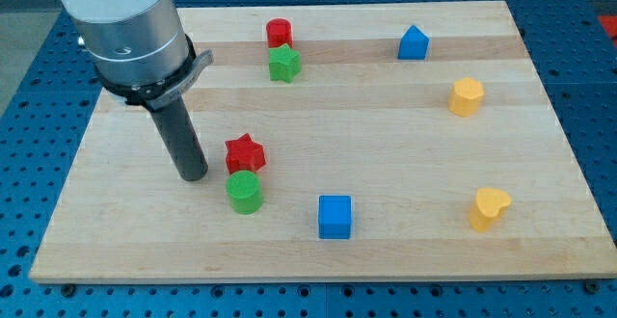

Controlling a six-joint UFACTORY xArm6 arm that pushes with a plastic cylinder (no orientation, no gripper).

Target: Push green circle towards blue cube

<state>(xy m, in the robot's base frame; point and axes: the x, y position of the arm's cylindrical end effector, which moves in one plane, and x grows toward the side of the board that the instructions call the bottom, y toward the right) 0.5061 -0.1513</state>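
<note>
Camera view showed my tip [195, 175] resting on the wooden table [405, 159] in its left half, roughly midway between the top and bottom edges. It was a plain dark rod with no jaws, so nothing was spread, pressed together or pinched; it carried nothing. The tip stood just to the left of the green circle [244, 192], slightly nearer the top edge than the circle, and I could not tell whether the two touched. The red star [245, 153] sat just above the green circle, close beside the rod. The blue cube [335, 216] lay near the bottom edge, to the right of the green circle and apart from it. Near the top edge I saw a red cylinder [279, 33] with a green star [284, 64] right below it, and a blue triangle-shaped block [413, 43] farther right. Toward the right edge stood a yellow hexagon-like block [467, 97], and a yellow heart [490, 208] lay near the bottom-right corner.
</note>
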